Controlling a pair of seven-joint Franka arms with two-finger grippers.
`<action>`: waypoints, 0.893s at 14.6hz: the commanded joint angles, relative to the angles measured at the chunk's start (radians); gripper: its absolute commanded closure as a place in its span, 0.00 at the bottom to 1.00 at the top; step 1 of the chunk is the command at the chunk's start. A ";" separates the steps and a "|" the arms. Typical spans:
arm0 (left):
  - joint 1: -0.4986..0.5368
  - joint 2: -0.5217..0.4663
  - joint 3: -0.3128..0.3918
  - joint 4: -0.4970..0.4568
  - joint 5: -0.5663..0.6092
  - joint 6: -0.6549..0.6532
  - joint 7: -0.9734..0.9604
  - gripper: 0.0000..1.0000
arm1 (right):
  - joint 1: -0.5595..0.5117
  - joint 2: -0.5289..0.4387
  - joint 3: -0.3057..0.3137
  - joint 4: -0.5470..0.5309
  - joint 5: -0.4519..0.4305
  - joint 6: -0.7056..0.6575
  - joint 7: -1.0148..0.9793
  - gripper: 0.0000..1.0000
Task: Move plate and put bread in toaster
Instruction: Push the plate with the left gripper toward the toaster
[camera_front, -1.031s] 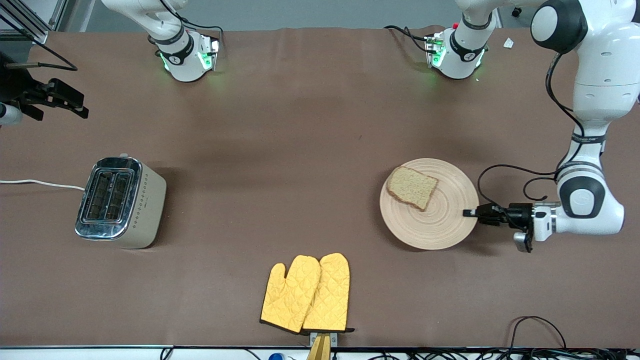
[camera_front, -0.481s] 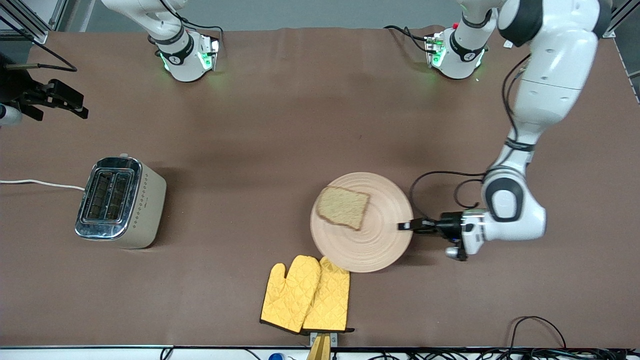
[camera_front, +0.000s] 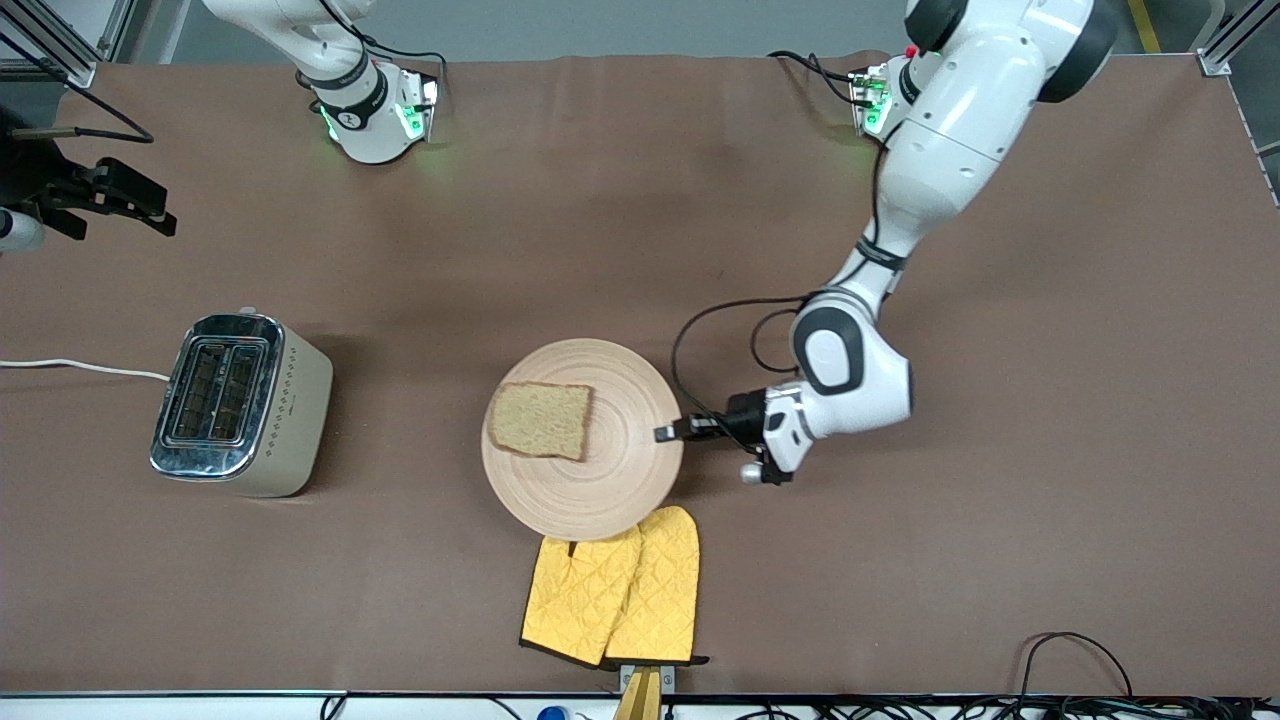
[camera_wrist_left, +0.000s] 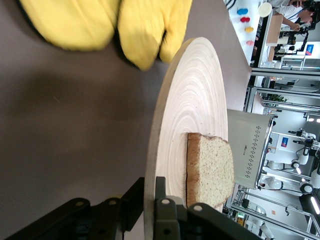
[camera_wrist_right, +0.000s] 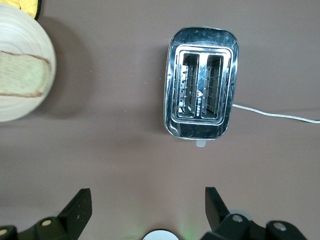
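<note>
My left gripper (camera_front: 668, 433) is shut on the rim of the round wooden plate (camera_front: 620, 470) and holds it level, a little above the table. The slice of bread (camera_front: 541, 420) lies on the plate on the side toward the toaster (camera_front: 240, 403). In the left wrist view the fingers (camera_wrist_left: 165, 200) clamp the plate's edge (camera_wrist_left: 195, 100), with the bread (camera_wrist_left: 210, 170) just past them. My right gripper (camera_front: 118, 222) is open and empty, high over the table by the toaster. Its view looks down on the toaster's two slots (camera_wrist_right: 201, 95), the plate (camera_wrist_right: 20, 35) and the bread (camera_wrist_right: 22, 72).
Yellow oven mitts (camera_front: 615, 595) lie near the front edge; the plate's rim covers their tips in the front view. A white cord (camera_front: 80, 366) runs from the toaster off the right arm's end of the table.
My left gripper has carried the plate with the bread from the left arm's end toward the middle, closer to the toaster and over the mitts' tips. The right arm has not moved.
</note>
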 joint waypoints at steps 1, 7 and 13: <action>-0.057 0.021 0.002 0.045 -0.064 0.032 0.014 1.00 | -0.014 -0.003 0.002 -0.002 0.010 -0.010 0.002 0.00; -0.142 0.117 0.002 0.130 -0.088 0.090 0.141 1.00 | -0.014 -0.003 0.001 -0.002 0.010 -0.015 0.005 0.00; -0.174 0.134 0.002 0.130 -0.110 0.118 0.161 0.99 | -0.001 0.000 0.004 -0.008 -0.022 -0.003 0.014 0.00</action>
